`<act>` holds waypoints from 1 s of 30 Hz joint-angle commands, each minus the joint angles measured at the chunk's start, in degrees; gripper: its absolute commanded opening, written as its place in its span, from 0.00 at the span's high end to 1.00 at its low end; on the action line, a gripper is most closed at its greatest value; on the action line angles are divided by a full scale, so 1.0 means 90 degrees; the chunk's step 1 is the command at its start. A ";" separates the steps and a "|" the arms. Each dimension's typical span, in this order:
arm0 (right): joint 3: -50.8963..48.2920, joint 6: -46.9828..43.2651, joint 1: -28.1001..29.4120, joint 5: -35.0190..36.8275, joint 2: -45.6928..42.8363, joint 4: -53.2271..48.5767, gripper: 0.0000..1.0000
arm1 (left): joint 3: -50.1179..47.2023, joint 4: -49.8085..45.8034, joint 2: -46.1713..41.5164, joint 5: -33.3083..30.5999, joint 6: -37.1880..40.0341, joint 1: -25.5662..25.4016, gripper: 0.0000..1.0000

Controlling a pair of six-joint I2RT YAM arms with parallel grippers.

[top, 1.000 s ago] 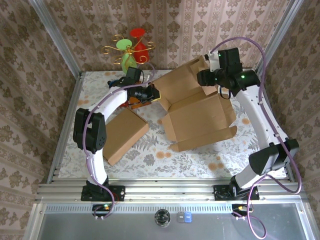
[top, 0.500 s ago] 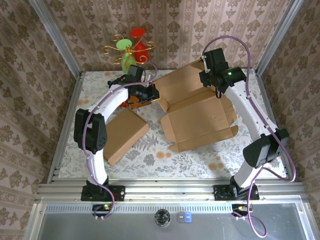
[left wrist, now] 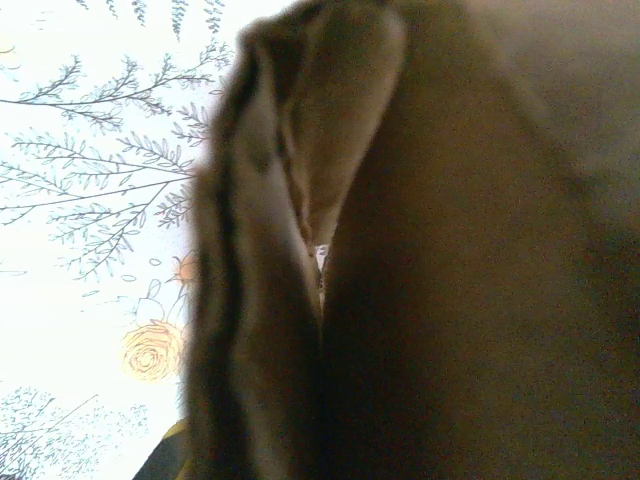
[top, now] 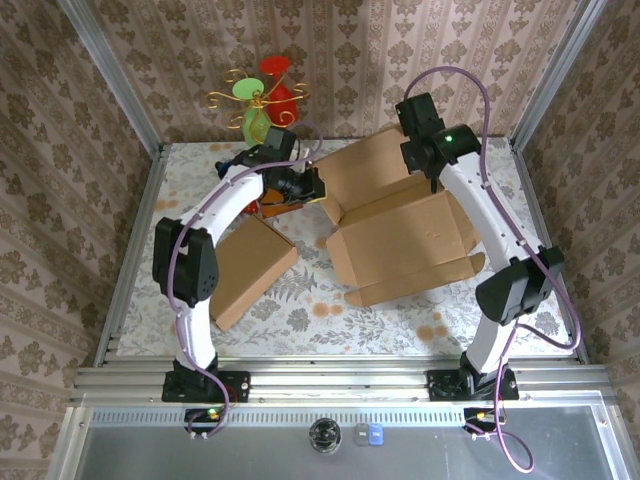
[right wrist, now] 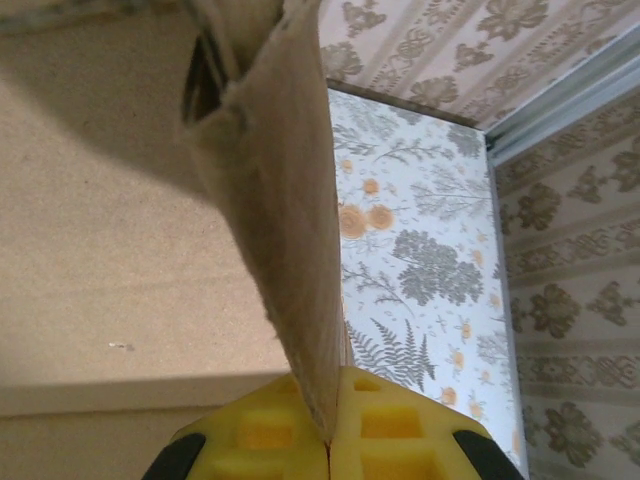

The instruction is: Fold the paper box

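The paper box (top: 405,235) lies open mid-table, brown cardboard with its flaps spread and its back panel raised. My left gripper (top: 314,187) is at the box's left flap, shut on it; in the left wrist view dark, blurred cardboard folds (left wrist: 450,250) press right up to the camera and hide the fingers. My right gripper (top: 412,152) is at the top of the raised back panel. In the right wrist view its yellow pads (right wrist: 395,430) are shut on the thin edge of that cardboard flap (right wrist: 290,230), with the right gripper (right wrist: 330,425) pinching it.
A second flat cardboard piece (top: 245,268) lies on the floral tablecloth, left of the box. A red, green and gold ornament (top: 262,95) stands at the back wall. An orange object (top: 268,206) sits under the left arm. Metal frame rails border the table.
The right arm swung left and toward the back, and its jaws closed onto the box's back flap. The box shifted slightly. The left gripper stayed shut in place.
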 commanded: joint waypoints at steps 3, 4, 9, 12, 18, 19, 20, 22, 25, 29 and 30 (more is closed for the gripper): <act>0.0763 0.0700 0.0181 0.1264 0.0622 -0.1231 1.00 | 0.0421 -0.0321 0.0140 0.0071 0.0070 -0.0076 1.00; 0.0807 0.0769 0.0181 0.1301 0.0675 -0.1309 1.00 | 0.0476 -0.0395 0.0162 0.0057 0.0068 -0.0085 1.00; 0.0880 0.0895 0.0181 0.1229 0.0741 -0.1385 0.96 | 0.0668 -0.0626 0.0231 0.0012 0.0079 -0.0125 1.00; 0.0884 0.0826 0.0160 0.1035 0.0732 -0.1273 0.91 | 0.0676 -0.0656 0.0229 0.0019 0.0092 -0.0135 1.00; 0.0871 0.0842 0.0085 0.0662 0.0835 -0.1207 0.69 | 0.0679 -0.0725 0.0241 0.0046 0.0119 -0.0144 1.00; 0.0878 0.0843 0.0065 0.0627 0.0849 -0.1196 0.68 | 0.0683 -0.0724 0.0241 0.0051 0.0124 -0.0144 1.00; 0.0894 0.0838 0.0043 0.0597 0.0875 -0.1197 0.67 | 0.0685 -0.0724 0.0241 0.0066 0.0129 -0.0144 1.00; 0.0923 0.0833 0.0016 0.0560 0.0916 -0.1194 0.66 | 0.0683 -0.0737 0.0250 0.0079 0.0126 -0.0149 1.00; 0.0940 0.0823 -0.0011 0.0610 0.0939 -0.1191 0.76 | 0.0687 -0.0744 0.0250 0.0063 0.0135 -0.0144 1.00; 0.0890 0.0862 -0.0014 0.0966 0.0976 -0.1189 0.87 | 0.0700 -0.0773 0.0258 0.0056 0.0151 -0.0144 1.00; 0.0889 0.0897 -0.0011 0.1075 0.0988 -0.1200 0.89 | 0.0714 -0.0792 0.0262 0.0051 0.0156 -0.0144 1.00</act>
